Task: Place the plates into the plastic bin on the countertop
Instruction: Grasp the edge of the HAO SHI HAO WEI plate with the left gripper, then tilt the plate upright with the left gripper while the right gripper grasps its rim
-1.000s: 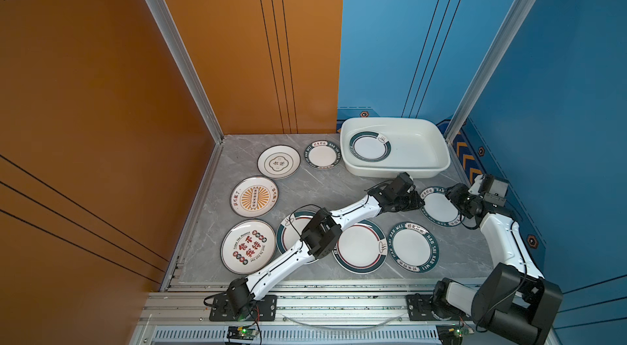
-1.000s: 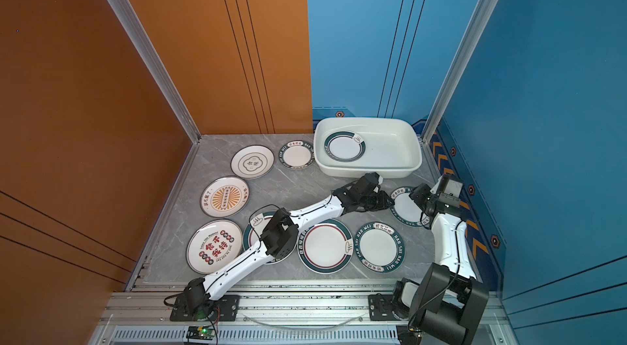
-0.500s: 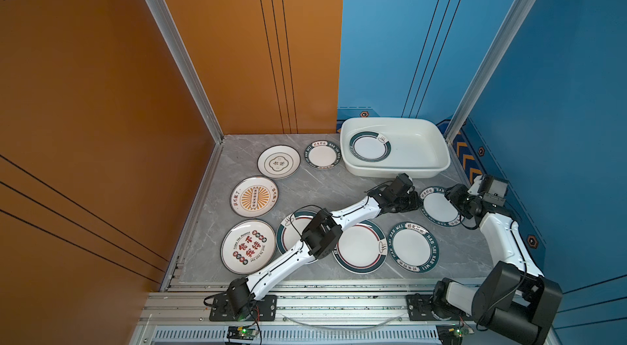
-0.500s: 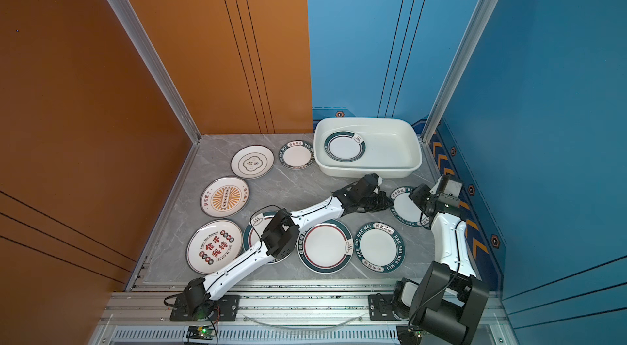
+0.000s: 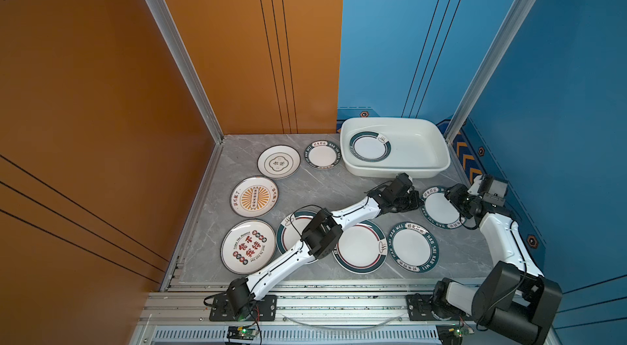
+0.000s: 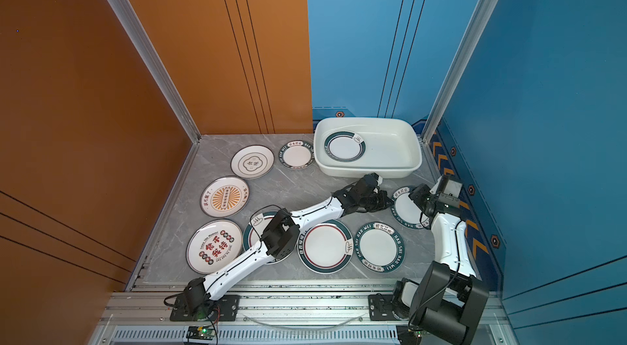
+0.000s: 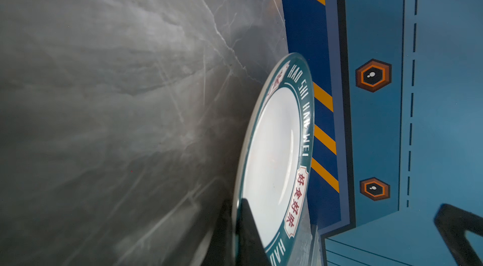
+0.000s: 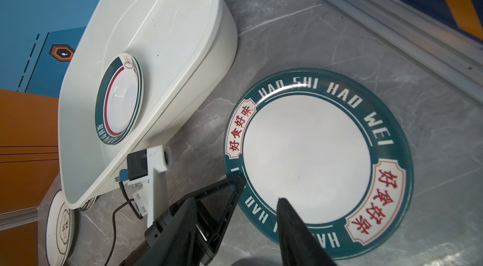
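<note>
Left claw (image 5: 418,200) now closed, pinching glossy round green-rimmed plate (image 5: 438,209) by edge.

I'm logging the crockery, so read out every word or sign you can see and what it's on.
"HAO SHI HAO WEI": green rims of the far-right plate and the front plate.
"好食好味": red labels on the far-right plate.
Too small to read: cream plates, plate in the bin.
</note>
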